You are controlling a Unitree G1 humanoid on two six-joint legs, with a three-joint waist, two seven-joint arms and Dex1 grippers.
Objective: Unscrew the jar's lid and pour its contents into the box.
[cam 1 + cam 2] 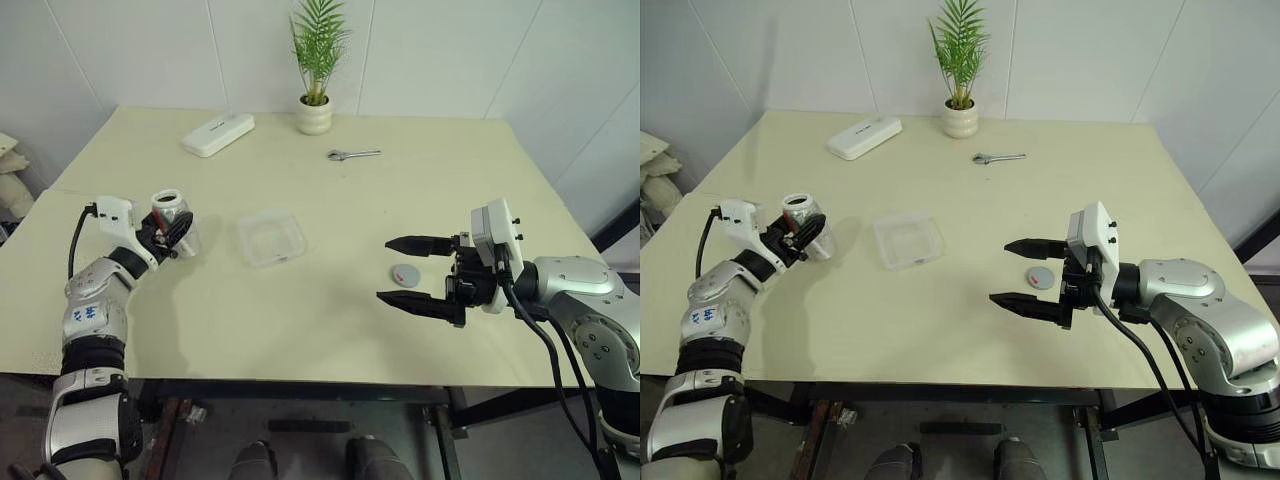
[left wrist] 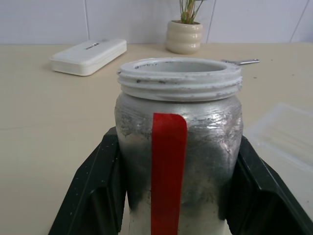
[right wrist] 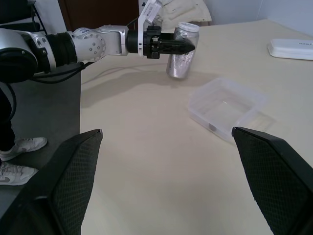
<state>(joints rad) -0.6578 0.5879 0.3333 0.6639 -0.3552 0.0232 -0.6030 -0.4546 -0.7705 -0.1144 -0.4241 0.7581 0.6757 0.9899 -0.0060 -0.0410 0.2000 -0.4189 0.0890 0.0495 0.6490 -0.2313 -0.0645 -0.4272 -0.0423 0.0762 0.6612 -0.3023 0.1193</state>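
Table [image 1: 330, 330] first: pale yellow, carrying everything. Far side: white oblong case [image 1: 218, 134], potted plant [image 1: 315, 105], small wrench [image 1: 353, 154], all well apart from the work. Box [image 1: 272, 237] sitting centre-left on the table, clear and open-topped; something small and dark possibly inside near one wall in the right wrist view, too small to call. Right gripper [image 1: 412, 271] hovering right of centre, pointing left, black fingers [image 1: 415, 243] spread wide, holding nothing. Left gripper [image 1: 175, 232] at the left edge, pinching the jar [image 1: 172, 222] across its body, just left of the box. Jar upright or near it, threaded white mouth open and uncovered, red stripe facing the left wrist camera; whether its base touches the table cannot be told. Lid [image 1: 405, 274] lying flat on the table between the right gripper's fingers in the head views, red mark up, not gripped. Unscrewing looks done; pour step too. Next move likely calls for opening the left gripper and leaving the jar upright on the table, left of the box
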